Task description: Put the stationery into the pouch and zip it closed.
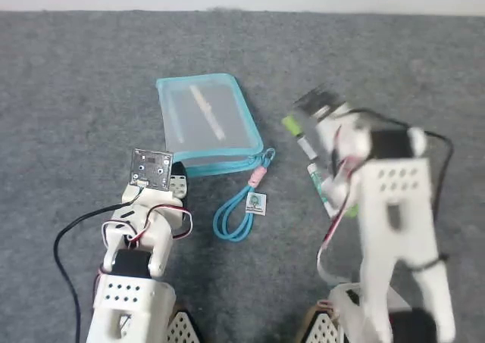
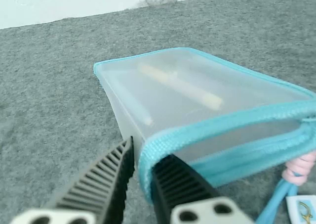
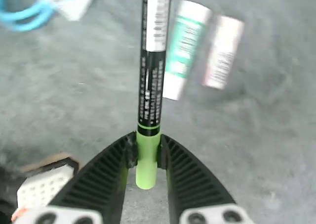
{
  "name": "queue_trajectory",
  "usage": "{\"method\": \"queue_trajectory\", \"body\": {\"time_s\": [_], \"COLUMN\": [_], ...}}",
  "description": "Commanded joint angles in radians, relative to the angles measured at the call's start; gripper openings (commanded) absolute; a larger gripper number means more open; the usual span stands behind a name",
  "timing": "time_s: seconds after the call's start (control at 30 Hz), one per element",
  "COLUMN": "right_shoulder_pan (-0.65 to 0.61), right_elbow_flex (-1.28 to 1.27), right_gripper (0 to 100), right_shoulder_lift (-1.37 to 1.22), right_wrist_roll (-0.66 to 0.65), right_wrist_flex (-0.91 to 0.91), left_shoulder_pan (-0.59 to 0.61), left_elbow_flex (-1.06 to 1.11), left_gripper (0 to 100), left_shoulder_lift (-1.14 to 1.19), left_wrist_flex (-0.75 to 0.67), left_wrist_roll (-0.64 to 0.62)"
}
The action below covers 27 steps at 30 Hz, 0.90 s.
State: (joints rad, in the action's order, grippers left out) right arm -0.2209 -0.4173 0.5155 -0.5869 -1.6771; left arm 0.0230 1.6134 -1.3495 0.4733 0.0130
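A clear pouch (image 1: 204, 123) with cyan trim lies flat at the table's middle, with a pale pen (image 2: 180, 85) inside it. My left gripper (image 2: 143, 155) is shut on the cyan zipper edge at the pouch's (image 2: 197, 100) near corner. The gripper (image 1: 179, 178) sits at that corner in the high view too. My right gripper (image 3: 147, 147) is shut on the green end of a black marker (image 3: 150, 66), held above the carpet right of the pouch. The marker (image 1: 299, 135) points along the pouch's right side.
A green-and-white tube (image 3: 185, 48) and a pink-and-white one (image 3: 222, 53) lie on the grey carpet under the right arm (image 1: 386, 184). The pouch's cyan strap loop (image 1: 233, 218) with a small tag (image 1: 256, 202) trails toward the front.
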Motion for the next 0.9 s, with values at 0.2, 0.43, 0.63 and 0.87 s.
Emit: {"method": "queue_trajectory", "body": {"time_s": [0.2, 0.43, 0.63, 0.87], "right_shoulder_pan": [-0.251, -0.248, -0.255, -0.271], "right_elbow_flex": [-0.041, 0.026, 0.103, 0.192], "right_gripper": [0.6, 0.6, 0.6, 0.6], "right_shoulder_lift": [0.024, -0.107, -0.196, -0.306], "right_wrist_roll": [0.127, 0.229, 0.233, 0.226], "right_wrist_flex": [-0.045, -0.027, -0.018, -0.035], "left_shoulder_pan": [-0.002, -0.002, -0.006, -0.008], "left_elbow_flex": [-0.015, -0.015, -0.015, -0.015], "left_gripper": [1, 1, 1, 1], "left_shoulder_lift": [-0.026, -0.026, -0.026, -0.026], "left_wrist_flex": [-0.018, -0.018, -0.017, -0.017], "left_wrist_roll": [0.011, 0.011, 0.011, 0.011]}}
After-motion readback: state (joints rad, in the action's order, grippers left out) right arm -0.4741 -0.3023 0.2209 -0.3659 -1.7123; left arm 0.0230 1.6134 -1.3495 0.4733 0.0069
